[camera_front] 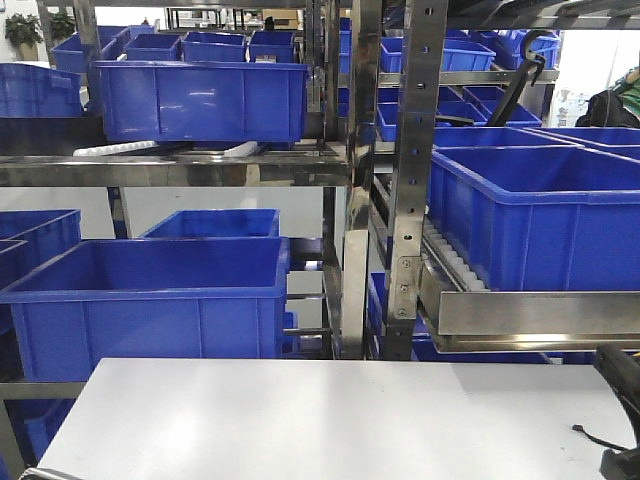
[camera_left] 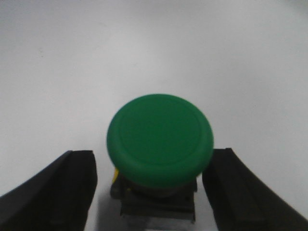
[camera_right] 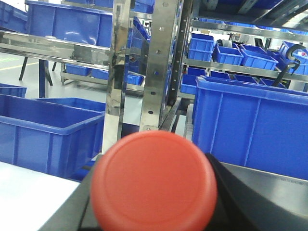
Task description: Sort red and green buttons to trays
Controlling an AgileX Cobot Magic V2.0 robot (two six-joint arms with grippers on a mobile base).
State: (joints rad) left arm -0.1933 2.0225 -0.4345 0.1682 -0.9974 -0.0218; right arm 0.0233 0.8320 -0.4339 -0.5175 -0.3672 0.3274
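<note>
In the left wrist view a green button (camera_left: 160, 137) with a dark base stands on the white table. My left gripper (camera_left: 149, 197) is open around it, one black finger (camera_left: 57, 192) on each side, with a gap on the left and a very narrow one on the right. In the right wrist view my right gripper (camera_right: 154, 202) is shut on a red button (camera_right: 154, 180) and holds it up above the table, its cap facing the camera. Neither button and neither gripper's jaws show in the front view.
Steel racks (camera_front: 355, 180) full of blue bins (camera_front: 150, 300) stand behind the white table (camera_front: 330, 420). A large blue bin (camera_right: 250, 125) sits on the right rack. A black part of the right arm (camera_front: 620, 400) and a cable are at the table's right edge.
</note>
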